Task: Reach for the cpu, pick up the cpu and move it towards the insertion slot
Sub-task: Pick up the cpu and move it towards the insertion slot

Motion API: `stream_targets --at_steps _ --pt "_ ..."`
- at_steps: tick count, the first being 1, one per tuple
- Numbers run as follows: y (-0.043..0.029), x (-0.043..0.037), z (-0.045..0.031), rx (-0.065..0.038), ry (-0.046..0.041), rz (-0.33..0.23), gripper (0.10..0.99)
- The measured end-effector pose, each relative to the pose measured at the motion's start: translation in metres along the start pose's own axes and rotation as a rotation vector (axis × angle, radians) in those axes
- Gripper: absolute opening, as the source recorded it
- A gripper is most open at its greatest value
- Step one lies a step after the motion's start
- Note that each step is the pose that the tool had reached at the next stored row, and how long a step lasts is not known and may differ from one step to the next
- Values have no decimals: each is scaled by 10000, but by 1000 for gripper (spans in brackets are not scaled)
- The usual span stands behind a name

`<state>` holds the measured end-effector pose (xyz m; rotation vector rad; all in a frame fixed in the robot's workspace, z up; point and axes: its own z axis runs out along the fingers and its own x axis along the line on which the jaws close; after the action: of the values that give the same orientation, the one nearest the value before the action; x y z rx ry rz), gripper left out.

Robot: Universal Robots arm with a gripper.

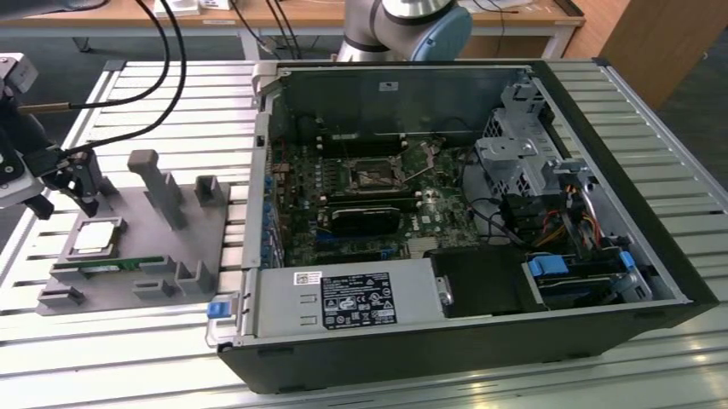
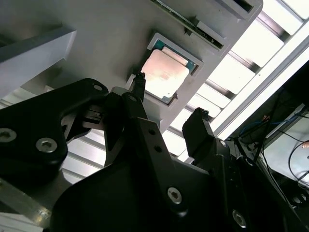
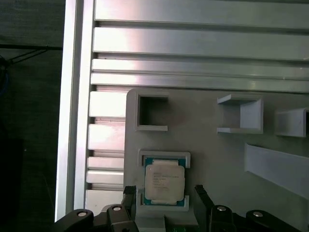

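Hand [image 3: 163, 191] spread wide, empty; fingers [image 3: 128, 193] flank cpu [image 3: 165, 181]. Cpu seated in pocket at grey fixture [image 3: 217, 159] edge, near counter [image 3: 193, 43] edge. Advise: descend square, centred; close evenly on opposite sides.

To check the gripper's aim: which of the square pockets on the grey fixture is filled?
The one holding the cpu, nearest the open gripper, whose fingertips flank it in the first wrist view. The other square pocket is empty.
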<state>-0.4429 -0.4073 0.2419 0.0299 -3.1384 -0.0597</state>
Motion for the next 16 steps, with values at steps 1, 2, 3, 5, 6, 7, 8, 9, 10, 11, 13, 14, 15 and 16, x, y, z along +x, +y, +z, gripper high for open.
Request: stream_targets --at_steps 1,2,3,5,6,7,8,9,10,11,13,14,15,16 --pt "0 0 6 0 0 0 588" --pt "-1 0 12 0 0 -1 588" --pt "-1 0 18 0 1 0 588" --pt "-3 0 29 1 1 0 588" --pt "-4 0 35 0 0 0 588" --pt "-9 0 42 1 1 -1 588" --pt "-16 -1 51 0 1 -2 588" --pt "-25 0 63 -1 1 0 588" --pt "-34 0 75 0 1 0 588" --pt "-43 0 88 -1 3 0 588" --pt "-55 0 108 -1 6 0 588" --pt "-57 1 112 0 7 1 588" --pt "-58 2 118 0 7 2 588" --pt "-58 1 124 -1 7 2 588"
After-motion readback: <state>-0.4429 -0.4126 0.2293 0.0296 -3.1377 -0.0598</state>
